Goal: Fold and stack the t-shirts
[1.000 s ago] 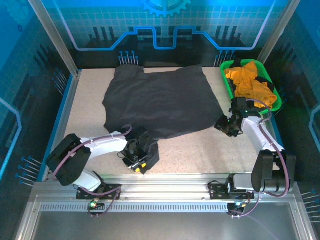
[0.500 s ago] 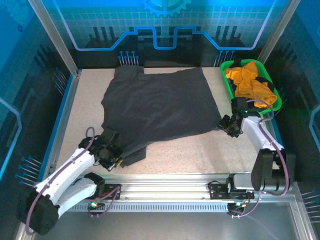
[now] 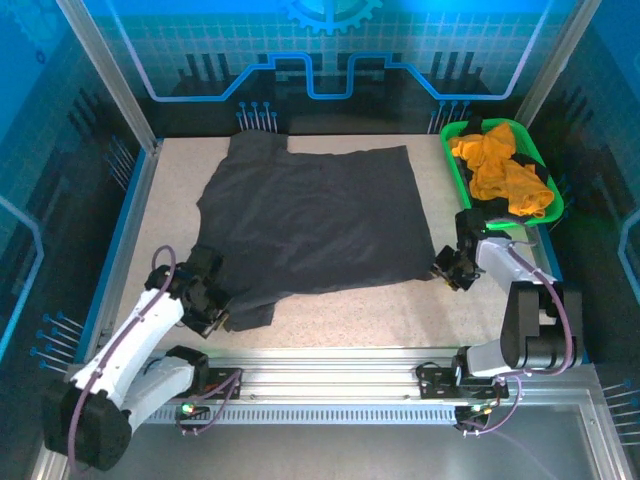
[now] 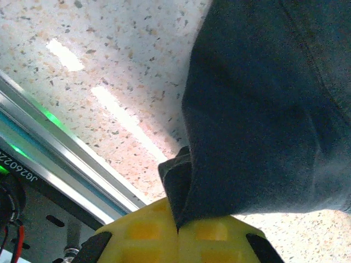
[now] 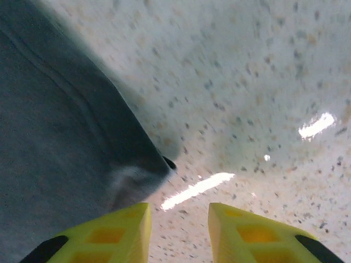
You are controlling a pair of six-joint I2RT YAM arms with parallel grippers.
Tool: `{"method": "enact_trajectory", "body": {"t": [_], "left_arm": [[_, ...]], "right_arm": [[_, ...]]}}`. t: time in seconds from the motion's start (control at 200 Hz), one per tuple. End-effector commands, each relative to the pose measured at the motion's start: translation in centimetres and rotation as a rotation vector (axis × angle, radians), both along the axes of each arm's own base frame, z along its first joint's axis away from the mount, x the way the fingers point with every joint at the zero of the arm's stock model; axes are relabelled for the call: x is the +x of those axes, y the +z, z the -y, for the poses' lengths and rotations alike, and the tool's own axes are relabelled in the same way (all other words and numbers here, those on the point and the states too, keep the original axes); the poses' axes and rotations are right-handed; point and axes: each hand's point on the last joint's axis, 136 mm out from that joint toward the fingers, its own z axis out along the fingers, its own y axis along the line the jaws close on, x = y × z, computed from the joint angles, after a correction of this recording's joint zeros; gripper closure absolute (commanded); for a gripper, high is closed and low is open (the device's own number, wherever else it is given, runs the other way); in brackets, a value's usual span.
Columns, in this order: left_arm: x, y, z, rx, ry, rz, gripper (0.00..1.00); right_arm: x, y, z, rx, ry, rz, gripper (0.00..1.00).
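- Dark grey t-shirt (image 3: 310, 215) lies spread mostly flat over the middle of the speckled table (image 3: 400, 310). The neck/sleeve end is toward 9 o'clock and the hem toward 3.
- Its 7 o'clock corner is bunched and pulled out toward the table's near-left edge.
- Left gripper (image 3: 220, 316) sits at that 7 o'clock corner. In the left wrist view, left gripper (image 4: 178, 229) has its yellow fingers (image 4: 219, 236) pressed together with a fold of the dark cloth (image 4: 258, 120) pinched between them.
- Aluminium rail (image 4: 55, 142) runs at about 8 o'clock of that pinch.
- Right gripper (image 3: 447, 272) is low over the table at the shirt's 4 o'clock corner.
- In the right wrist view, right gripper (image 5: 179, 222) has its jaws apart with bare tabletop in the gap. The shirt corner (image 5: 82, 153) lies just beside the left-hand finger, at 10 o'clock, and is not gripped.
- Orange-yellow t-shirt (image 3: 500, 170) is crumpled in the green basket (image 3: 451, 158) at the table's 2 o'clock corner.
- Basket is at 12 o'clock of the right gripper, close by.
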Motion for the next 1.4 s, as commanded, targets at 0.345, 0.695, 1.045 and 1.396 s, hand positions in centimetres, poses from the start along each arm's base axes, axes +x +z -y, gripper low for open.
{"method": "enact_trajectory", "body": {"t": [0.345,0.695,1.045,1.396], "left_arm": [[2.8,2.1,-1.4,0.021,0.016,0.064,1.0],[3.8,3.3,-2.5,0.019,0.049,0.092,1.0],[3.2,3.7,-2.9,0.025,0.087,0.093,1.0],[2.5,4.4,-3.4,0.052,0.088,0.098,1.0]], "right_arm": [[1.4,-0.8,-0.5,0.083,-0.069,0.022,0.72],[3.8,0.3,0.2,0.003,0.022,0.055,0.85],[1.1,2.0,-0.3,-0.054,0.032,0.042,0.77],[1.8,0.2,-2.3,0.12,-0.146,0.01,0.57]]}}
